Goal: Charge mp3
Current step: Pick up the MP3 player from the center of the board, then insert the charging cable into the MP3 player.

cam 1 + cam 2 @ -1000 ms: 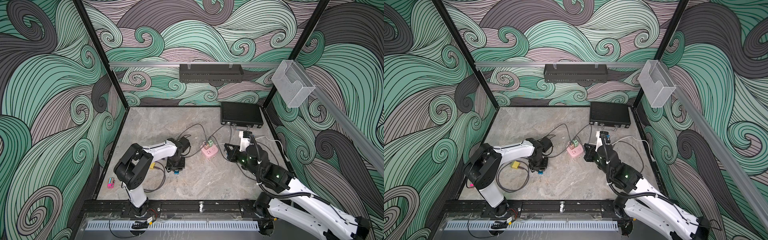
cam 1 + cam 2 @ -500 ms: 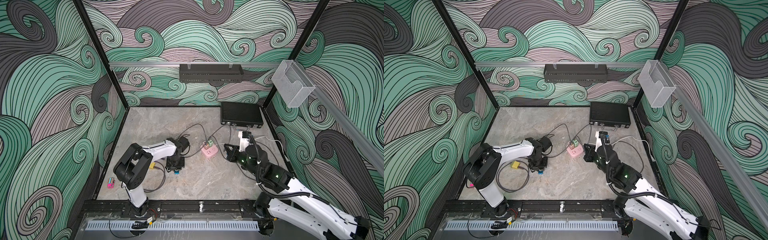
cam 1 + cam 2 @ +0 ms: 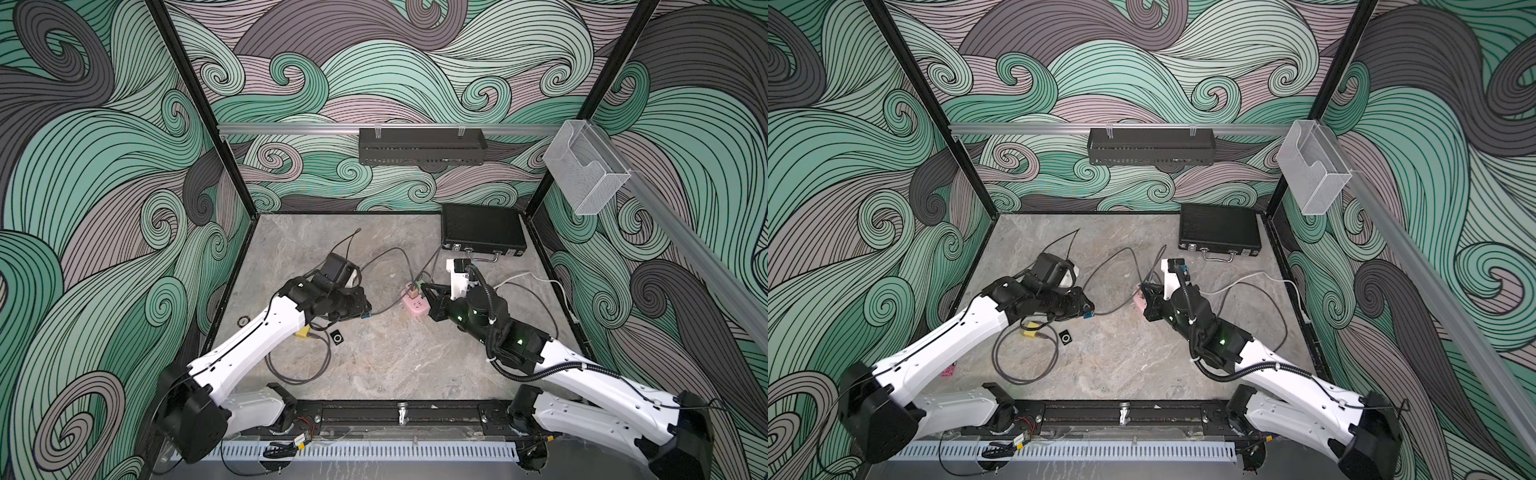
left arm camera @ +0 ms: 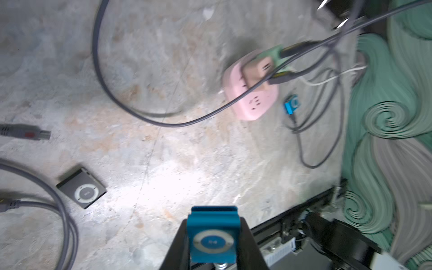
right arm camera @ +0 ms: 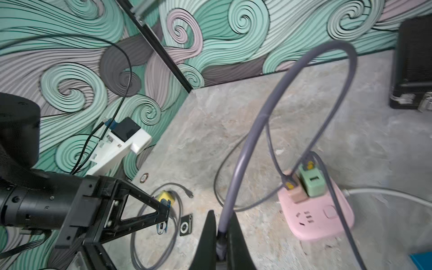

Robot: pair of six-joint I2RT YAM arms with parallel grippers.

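My left gripper (image 4: 213, 224) is shut on a small blue mp3 (image 4: 213, 236) and holds it well above the table, left of the pink power strip (image 3: 415, 306); the mp3 shows as a blue speck at the fingertips in both top views (image 3: 365, 318) (image 3: 1087, 316). My right gripper (image 5: 221, 219) is shut on the end of a grey charging cable (image 5: 243, 149), whose plug is hidden between the fingers. The cable arches up and back to the chargers on the strip (image 5: 320, 217). That gripper (image 3: 428, 289) hovers high above the table.
A grey mp3 (image 4: 81, 191) (image 3: 337, 338) lies flat near a yellow device (image 3: 302, 332) and a loop of grey cable (image 3: 299, 365). Another blue mp3 (image 4: 291, 106) lies beyond the strip. A black case (image 3: 482, 228) sits at the back right.
My left gripper closed on the blue mp3, lifted it and carried it a little toward the power strip. My right gripper with the cable edged left toward the strip.
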